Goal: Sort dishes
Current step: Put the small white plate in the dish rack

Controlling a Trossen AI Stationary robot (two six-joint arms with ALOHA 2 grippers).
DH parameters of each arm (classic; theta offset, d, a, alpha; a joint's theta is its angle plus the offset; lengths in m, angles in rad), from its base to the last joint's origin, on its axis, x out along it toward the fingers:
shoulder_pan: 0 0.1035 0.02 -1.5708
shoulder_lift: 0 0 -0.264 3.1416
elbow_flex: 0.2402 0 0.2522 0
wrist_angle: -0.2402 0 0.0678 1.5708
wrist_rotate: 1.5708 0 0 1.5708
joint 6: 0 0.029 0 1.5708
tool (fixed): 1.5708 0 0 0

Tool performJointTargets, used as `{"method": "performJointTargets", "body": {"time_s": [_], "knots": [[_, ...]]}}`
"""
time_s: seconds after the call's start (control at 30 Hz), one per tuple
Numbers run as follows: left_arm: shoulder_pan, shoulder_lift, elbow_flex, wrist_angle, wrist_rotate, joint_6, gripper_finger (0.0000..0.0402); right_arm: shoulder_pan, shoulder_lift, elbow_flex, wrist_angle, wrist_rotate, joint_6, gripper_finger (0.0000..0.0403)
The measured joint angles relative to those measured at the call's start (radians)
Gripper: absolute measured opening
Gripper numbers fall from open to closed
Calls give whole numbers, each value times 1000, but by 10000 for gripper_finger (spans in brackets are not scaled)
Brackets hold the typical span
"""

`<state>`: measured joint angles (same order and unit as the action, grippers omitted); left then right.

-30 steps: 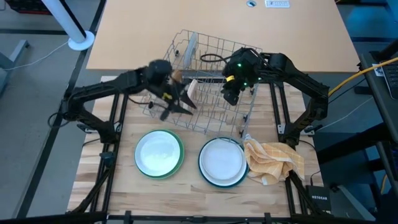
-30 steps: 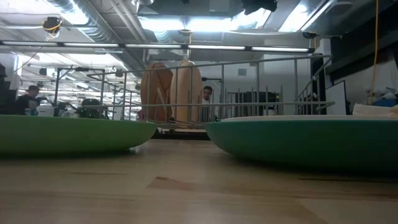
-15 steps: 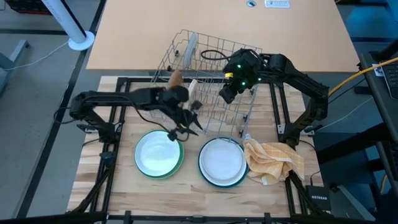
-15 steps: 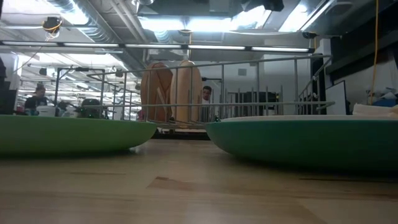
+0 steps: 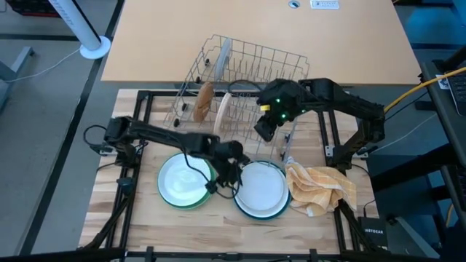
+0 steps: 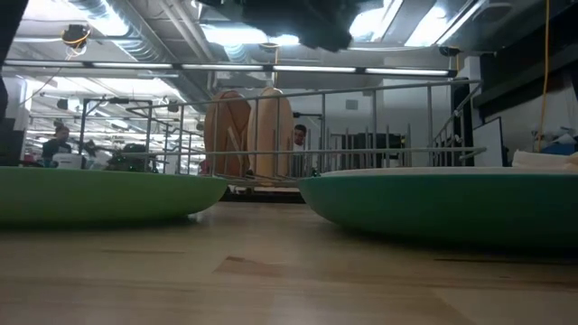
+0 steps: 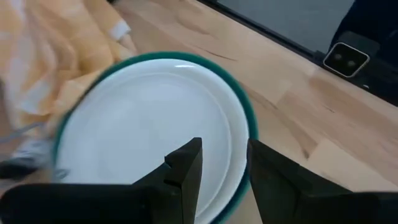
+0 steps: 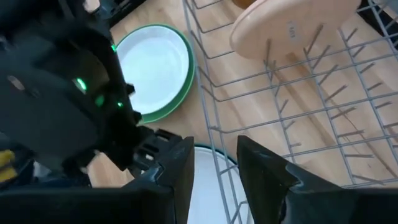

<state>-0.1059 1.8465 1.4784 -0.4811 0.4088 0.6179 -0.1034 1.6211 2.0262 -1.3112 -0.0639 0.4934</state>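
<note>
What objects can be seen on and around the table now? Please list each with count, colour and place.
wire rack: one, grey, back middle of the table.
small plates: two, brown and tan, upright in the wire rack.
green plate: one, front left, under a white plate.
teal plate: one, front middle, under a white plate.
white plates: two, one on each large plate.
checked cloth: one, yellow, front right, beside the teal plate.
people: in the room behind, far off.
left gripper: open, empty, above the teal plate's left edge.
right gripper: open, empty, over the wire rack's front edge.
</note>
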Motion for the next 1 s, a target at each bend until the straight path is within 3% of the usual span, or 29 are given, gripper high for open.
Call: {"method": "performJointTargets", "body": {"time_s": [0.27,0.67,1.0], "knots": [[-89,123,0,140,-109,-88,117,97,0,0,1,30,0,127],[-169,214,0,183,-307,-140,117,238,0,0,9,46,34,127],[-171,227,0,184,-354,-171,117,337,0,0,41,125,90,127]]}}
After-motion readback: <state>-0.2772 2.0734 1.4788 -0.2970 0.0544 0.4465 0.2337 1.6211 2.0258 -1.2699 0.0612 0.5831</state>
